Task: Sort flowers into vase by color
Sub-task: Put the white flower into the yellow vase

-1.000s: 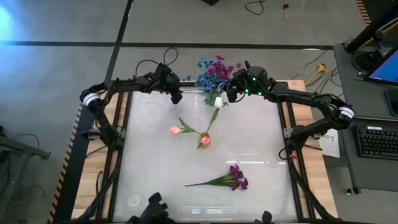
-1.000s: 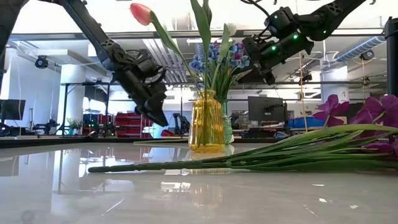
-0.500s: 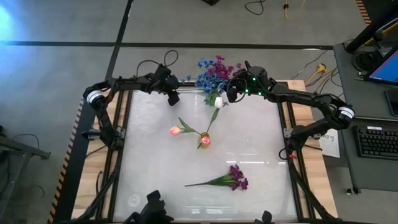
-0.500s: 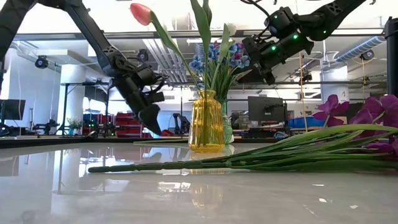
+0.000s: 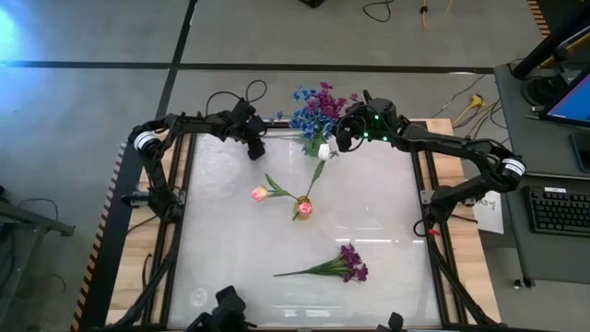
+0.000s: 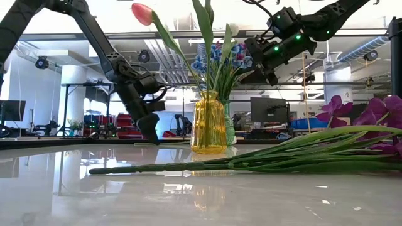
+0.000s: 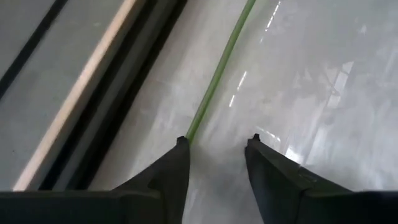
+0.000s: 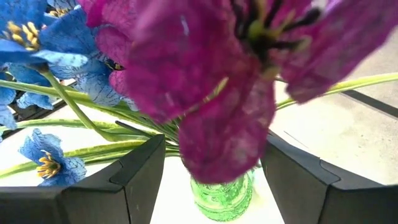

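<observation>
Partly sorted: blue and purple blossoms (image 5: 312, 109) stand in the green glass vase (image 8: 222, 194) at the far edge, pink tulips (image 5: 262, 194) sit in the ribbed amber vase (image 6: 208, 123) mid-table, and a purple sprig (image 5: 348, 264) lies loose near-centre on the glossy white table (image 5: 387, 231). Left gripper (image 7: 217, 144) is low at the far-left edge, fingers apart around nothing, with a thin green stem (image 7: 219, 68) lying flat on the table, its end beside one fingertip. Right gripper (image 8: 211, 165) hovers over the green vase, fingers spread with a purple bloom (image 8: 205, 74) between them; grip or not, can't tell.
</observation>
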`<state>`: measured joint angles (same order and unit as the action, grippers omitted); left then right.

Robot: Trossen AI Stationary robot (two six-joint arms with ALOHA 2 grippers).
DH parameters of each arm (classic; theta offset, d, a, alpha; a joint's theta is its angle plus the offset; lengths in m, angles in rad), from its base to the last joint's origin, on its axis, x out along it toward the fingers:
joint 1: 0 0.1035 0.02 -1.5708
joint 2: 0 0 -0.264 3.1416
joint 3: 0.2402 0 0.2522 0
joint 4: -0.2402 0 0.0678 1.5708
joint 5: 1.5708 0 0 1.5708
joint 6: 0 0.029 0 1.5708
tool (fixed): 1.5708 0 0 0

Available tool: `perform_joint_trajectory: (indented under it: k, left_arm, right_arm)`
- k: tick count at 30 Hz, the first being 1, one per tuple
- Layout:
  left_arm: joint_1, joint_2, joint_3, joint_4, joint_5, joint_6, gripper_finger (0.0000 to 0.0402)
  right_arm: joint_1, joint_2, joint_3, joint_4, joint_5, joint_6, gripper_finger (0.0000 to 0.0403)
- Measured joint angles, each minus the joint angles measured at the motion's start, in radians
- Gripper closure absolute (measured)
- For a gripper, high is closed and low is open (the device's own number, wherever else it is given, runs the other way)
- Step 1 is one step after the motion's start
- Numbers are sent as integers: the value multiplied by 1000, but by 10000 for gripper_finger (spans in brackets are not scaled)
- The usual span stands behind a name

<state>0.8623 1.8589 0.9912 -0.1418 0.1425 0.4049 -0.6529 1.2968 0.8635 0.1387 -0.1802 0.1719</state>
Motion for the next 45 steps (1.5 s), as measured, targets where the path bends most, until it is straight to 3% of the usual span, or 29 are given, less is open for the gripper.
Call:
perform_joint_trajectory:
  k: [8, 11, 16, 19, 27, 33, 40, 45]
  left_arm:
    - [-1, -12, 1, -92, -13, -91, 391]
    - [-1, -40, -1, -168, -17, -137, 387]
    - [-3, -109, -8, -378, 63, -145, 400]
    - [-5, -146, -8, -417, 107, -140, 395]
    - [-4, -174, -6, -244, 75, -110, 393]
    - [1, -171, -5, -101, 37, -181, 393]
    - [32, -113, 39, -86, 117, -6, 390]
    - [42, -29, 88, -88, 198, 37, 366]
  right_arm:
    - [0, 0, 0, 0, 0, 0, 154]
    - [0, 0, 0, 0, 0, 0, 154]
    - [0, 0, 0, 0, -1, 0, 154]
    - [0, 0, 0, 0, -2, 0, 154]
    - [0, 1, 0, 0, -2, -27, 154]
    - [0, 1, 0, 0, -2, -25, 154]
    - [0, 1, 0, 3, -2, -15, 154]
    - [0, 1, 0, 4, -2, -15, 154]
